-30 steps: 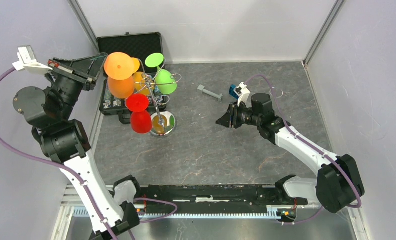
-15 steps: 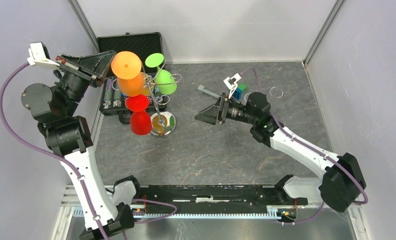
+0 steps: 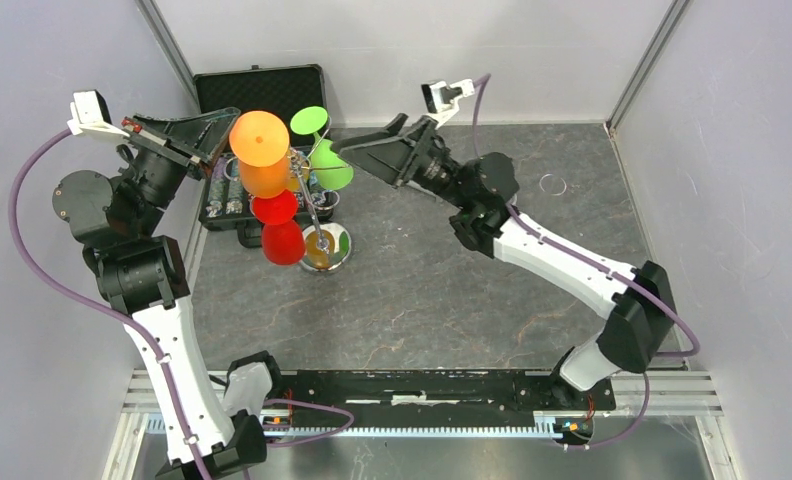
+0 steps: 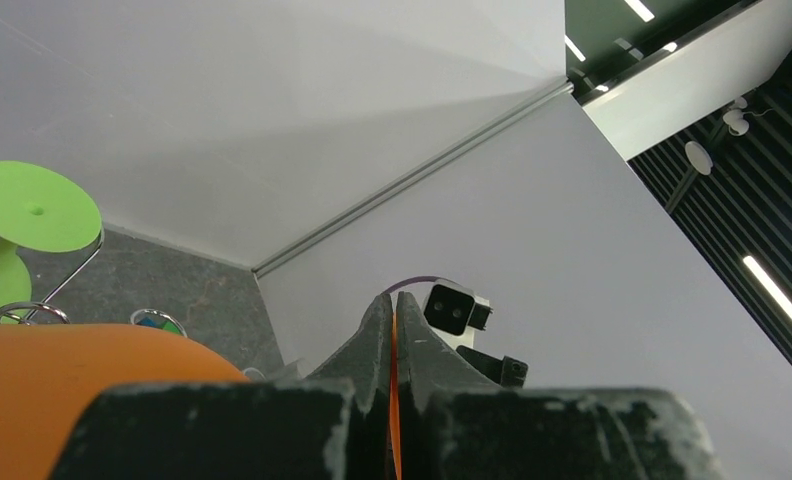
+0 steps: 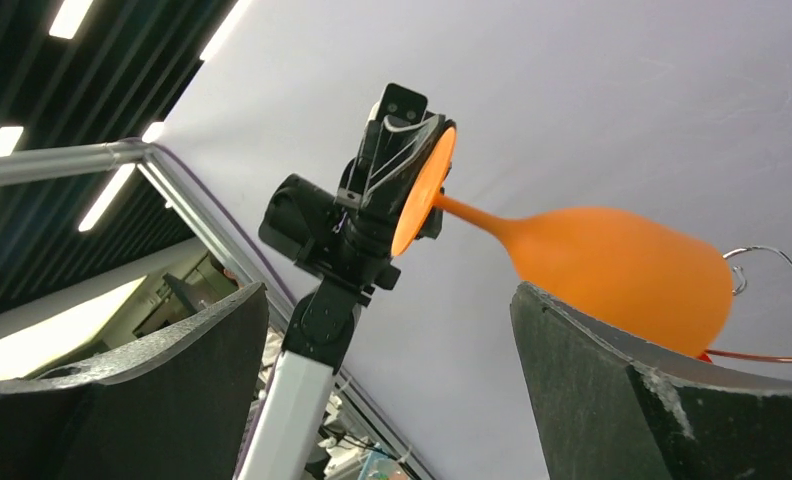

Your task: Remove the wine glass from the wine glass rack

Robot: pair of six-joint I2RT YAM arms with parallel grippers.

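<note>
The silver wine glass rack (image 3: 315,205) stands on its round shiny base (image 3: 334,243), with a green glass (image 3: 330,162) and a red glass (image 3: 281,238) hanging on it. My left gripper (image 3: 224,128) (image 4: 393,303) is shut on the thin foot (image 3: 259,138) (image 5: 423,188) of the orange wine glass (image 3: 264,178) (image 5: 612,272), which lies tilted beside the rack's top hooks (image 5: 764,254). I cannot tell whether the glass touches a hook. My right gripper (image 3: 348,148) (image 5: 387,300) is open wide to the right of the glasses, pointing at the orange glass with nothing between its fingers.
A black foam-lined case (image 3: 262,90) lies open behind the rack at the back left. Grey enclosure walls (image 3: 402,50) close in the table. A small clear ring (image 3: 551,184) lies on the dark mat at the right.
My right arm has swung from the table's middle right up and left toward the glasses, its jaws opening wide. The left gripper has shifted slightly right with the orange glass.
</note>
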